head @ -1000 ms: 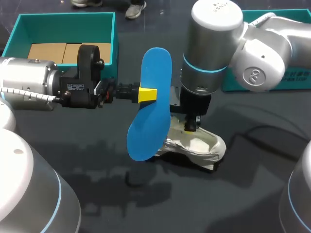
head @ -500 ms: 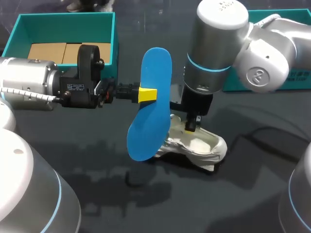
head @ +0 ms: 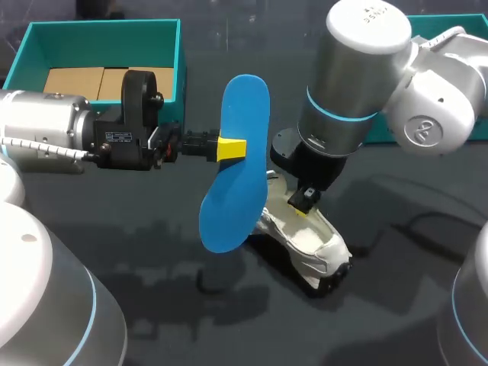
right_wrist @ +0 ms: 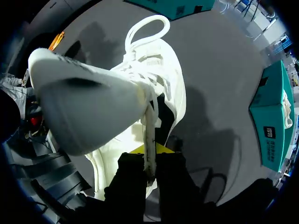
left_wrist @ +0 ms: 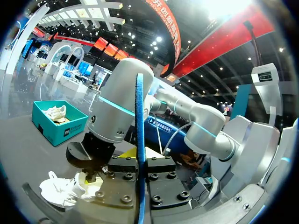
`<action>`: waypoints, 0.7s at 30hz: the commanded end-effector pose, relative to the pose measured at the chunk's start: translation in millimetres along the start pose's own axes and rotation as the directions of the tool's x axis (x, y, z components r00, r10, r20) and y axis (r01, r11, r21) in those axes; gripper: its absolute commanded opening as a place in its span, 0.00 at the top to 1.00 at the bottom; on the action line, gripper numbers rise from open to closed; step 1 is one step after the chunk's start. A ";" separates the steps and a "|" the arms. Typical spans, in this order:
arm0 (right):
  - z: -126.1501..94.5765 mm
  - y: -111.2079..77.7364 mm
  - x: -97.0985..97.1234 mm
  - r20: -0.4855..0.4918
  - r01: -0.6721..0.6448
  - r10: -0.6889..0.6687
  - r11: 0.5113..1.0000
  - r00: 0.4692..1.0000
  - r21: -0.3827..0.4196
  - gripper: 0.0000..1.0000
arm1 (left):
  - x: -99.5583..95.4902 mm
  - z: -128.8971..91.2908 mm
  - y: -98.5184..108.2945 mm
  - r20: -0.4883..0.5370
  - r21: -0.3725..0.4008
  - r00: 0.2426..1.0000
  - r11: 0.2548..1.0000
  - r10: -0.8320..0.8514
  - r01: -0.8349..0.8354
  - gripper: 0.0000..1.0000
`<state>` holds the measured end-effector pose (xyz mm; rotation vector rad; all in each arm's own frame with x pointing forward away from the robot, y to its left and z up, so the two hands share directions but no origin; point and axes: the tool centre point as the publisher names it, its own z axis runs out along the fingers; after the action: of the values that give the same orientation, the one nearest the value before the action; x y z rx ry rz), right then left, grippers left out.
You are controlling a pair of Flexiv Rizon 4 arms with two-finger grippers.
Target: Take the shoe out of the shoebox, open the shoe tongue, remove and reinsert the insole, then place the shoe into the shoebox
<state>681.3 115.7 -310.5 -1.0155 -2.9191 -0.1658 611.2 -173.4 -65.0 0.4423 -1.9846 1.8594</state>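
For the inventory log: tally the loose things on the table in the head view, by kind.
teal shoeboxes: 2
white shoe: 1
blue insole: 1
Total: 4

The head camera sits above and behind, looking down on the table (head: 381,320). It takes in the left arm (head: 46,130), the right arm (head: 358,84), the insole (head: 236,160) and the shoe (head: 309,236). The left wrist camera faces the insole edge-on, very near, with the right arm and shoe beyond. The right wrist camera looks down on the shoe from close up. All three views share the shoe.
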 end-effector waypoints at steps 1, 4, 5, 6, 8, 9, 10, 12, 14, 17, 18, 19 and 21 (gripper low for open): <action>-1.9 -0.5 1.5 0.004 0.000 0.000 1.000 1.000 0.000 1.00 | 0.3 1.2 1.4 0.002 0.002 1.000 1.000 0.000 0.000 1.00; -1.9 -0.5 1.5 0.004 0.000 0.000 1.000 1.000 0.000 1.00 | 0.3 1.2 1.4 0.002 0.002 1.000 1.000 0.000 0.000 1.00; -1.9 -0.5 1.5 0.004 0.000 0.000 1.000 1.000 0.000 1.00 | 0.3 1.2 1.4 0.002 0.002 1.000 1.000 0.000 0.000 1.00; -1.9 -0.5 1.5 0.004 0.000 0.000 1.000 1.000 0.000 1.00 | 0.3 1.2 1.4 0.002 0.002 1.000 1.000 0.000 0.000 1.00; -1.9 -0.5 1.5 0.004 0.000 0.000 1.000 1.000 0.000 1.00 | 0.3 1.2 1.4 0.002 0.002 1.000 1.000 0.000 0.000 1.00; -1.7 2.3 6.0 -0.005 -0.010 0.010 1.000 1.000 -0.014 1.00 | 0.3 1.2 1.4 0.002 0.002 1.000 1.000 0.000 0.000 1.00; -2.0 5.2 9.6 0.010 -0.062 0.062 0.998 0.998 -0.016 1.00 | 0.3 1.2 1.4 0.002 0.002 1.000 1.000 0.000 0.000 1.00; -3.2 11.7 16.9 -0.003 -0.091 0.090 0.995 0.996 -0.046 1.00 | 0.3 1.2 1.4 0.002 0.002 1.000 1.000 0.000 0.000 1.00; -4.0 17.0 21.0 0.000 -0.147 0.147 0.988 0.989 -0.055 1.00 | 0.3 1.2 1.4 0.002 0.002 1.000 1.000 0.000 0.000 1.00; -3.3 22.5 24.1 -0.001 -0.228 0.228 0.971 0.974 -0.068 1.00 | 0.3 1.2 1.4 0.002 0.002 1.000 1.000 0.000 0.000 1.00; -3.0 23.8 24.4 -0.004 -0.250 0.251 0.965 0.968 -0.075 1.00 | 0.3 1.2 1.4 0.002 0.002 1.000 1.000 0.000 0.000 1.00; -2.4 25.0 24.7 -0.010 -0.280 0.280 0.956 0.960 -0.086 1.00 | 0.3 1.2 1.4 0.002 0.002 1.000 1.000 0.000 0.000 1.00; -1.1 26.5 24.7 -0.017 -0.320 0.320 0.942 0.947 -0.100 1.00 | 0.3 1.2 1.4 0.002 0.002 1.000 1.000 0.000 0.000 1.00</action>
<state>680.1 147.7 -301.0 -1.4474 -2.7321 -0.2893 611.2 -173.4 -65.0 0.4424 -1.9846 1.8594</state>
